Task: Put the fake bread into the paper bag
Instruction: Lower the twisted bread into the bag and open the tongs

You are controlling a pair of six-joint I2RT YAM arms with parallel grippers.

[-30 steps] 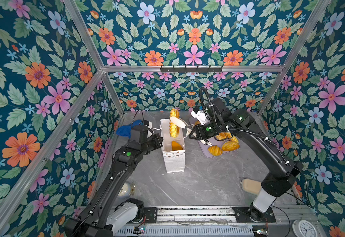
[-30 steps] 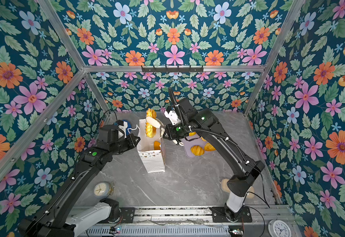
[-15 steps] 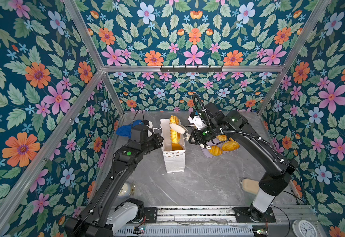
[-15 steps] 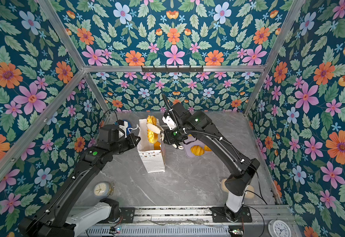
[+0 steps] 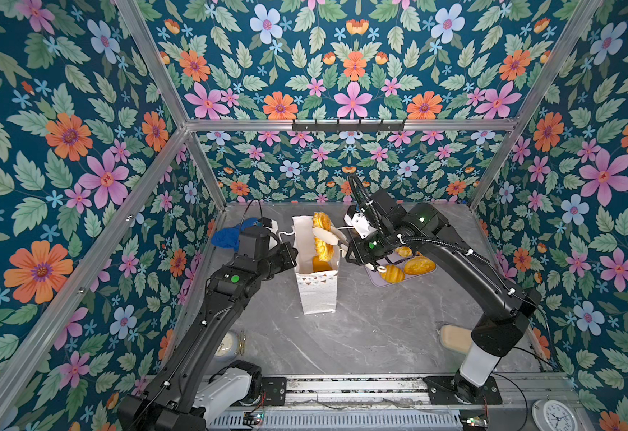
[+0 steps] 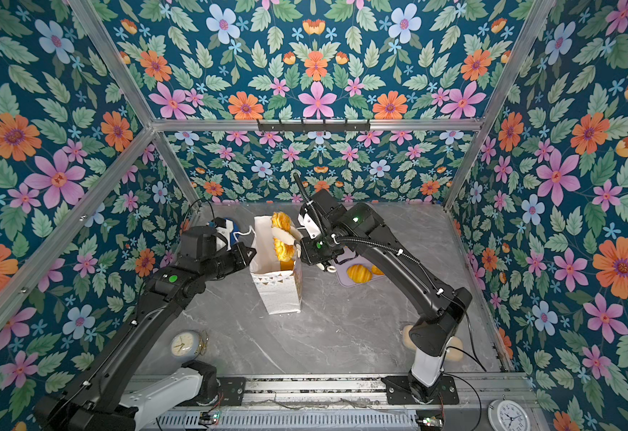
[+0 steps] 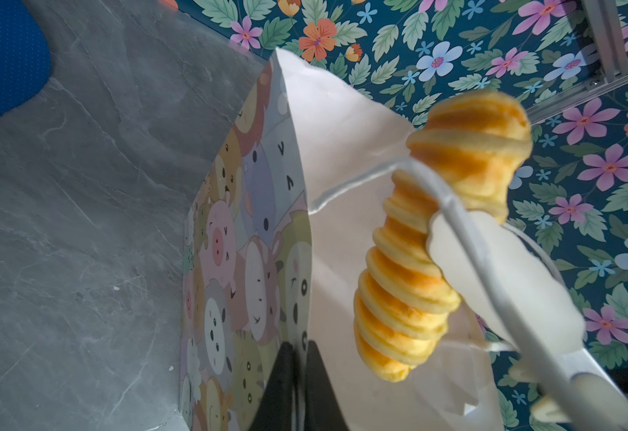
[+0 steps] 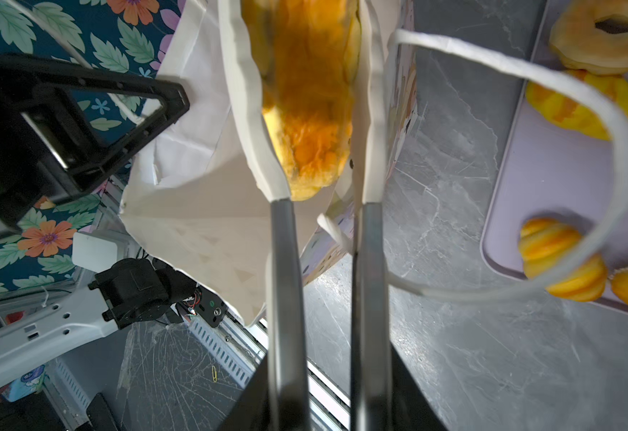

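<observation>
The white paper bag [image 5: 316,294] [image 6: 279,291] stands upright mid-table, its mouth open. My left gripper [image 5: 293,254] [image 7: 299,350] is shut on the bag's left rim. A long ridged golden piece of fake bread [image 5: 322,240] [image 7: 409,280] [image 8: 305,112] hangs upright over the mouth, its lower end inside. My right gripper [image 5: 353,256] [image 8: 301,22] is opening around it, one white finger [image 7: 503,268] on each side. Another orange piece [image 5: 322,265] lies inside the bag. More fake bread [image 5: 419,265] [image 8: 611,33] rests on the lilac tray [image 5: 376,278] [image 8: 551,179] to the right.
The bag's cord handle [image 8: 603,112] loops beside my right fingers. A blue cloth [image 5: 226,237] lies at the back left, and a small clock [image 5: 226,343] near the left arm. A pale-beige oblong [image 5: 454,336] sits by the right arm's base.
My right gripper has carried the long bread a little down, over the bag's mouth. The left gripper has kept its hold on the rim.
</observation>
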